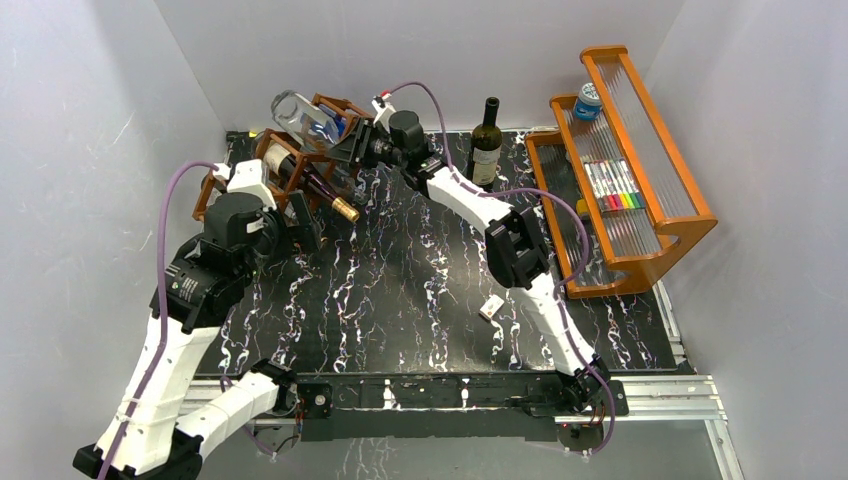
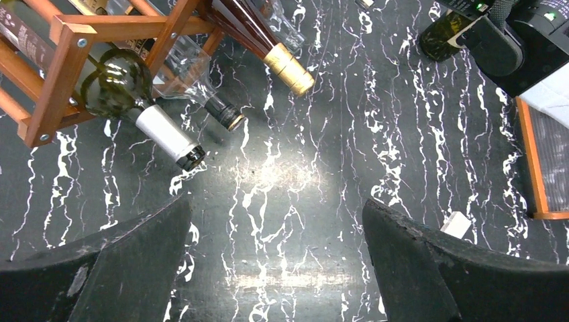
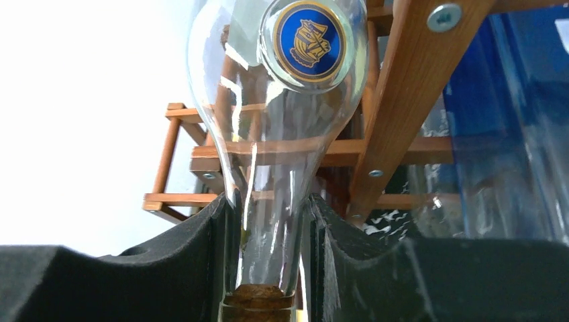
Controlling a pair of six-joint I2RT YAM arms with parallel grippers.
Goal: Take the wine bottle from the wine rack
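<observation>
The dark reddish-brown wine rack [image 1: 325, 150] stands at the table's far left and holds several bottles lying down. My right gripper [image 1: 352, 142] is shut on the corked neck of a clear glass bottle [image 1: 298, 113], which sticks up and out of the rack's top toward the back. In the right wrist view the neck [image 3: 272, 228] sits between both pads, under a blue-and-gold seal [image 3: 310, 39], with rack bars [image 3: 402, 100] beside it. My left gripper [image 2: 278, 255] is open and empty over the table in front of the rack [image 2: 60, 74], near a white-capped green bottle [image 2: 161, 131] and a gold-capped bottle [image 2: 288, 67].
A dark green wine bottle [image 1: 487, 140] stands upright at the back centre. An orange wooden shelf [image 1: 680, 225] with ribbed clear panels, markers and a blue-lidded jar stands at the right. A small white block [image 1: 491, 307] lies on the black marbled table [image 1: 400, 290].
</observation>
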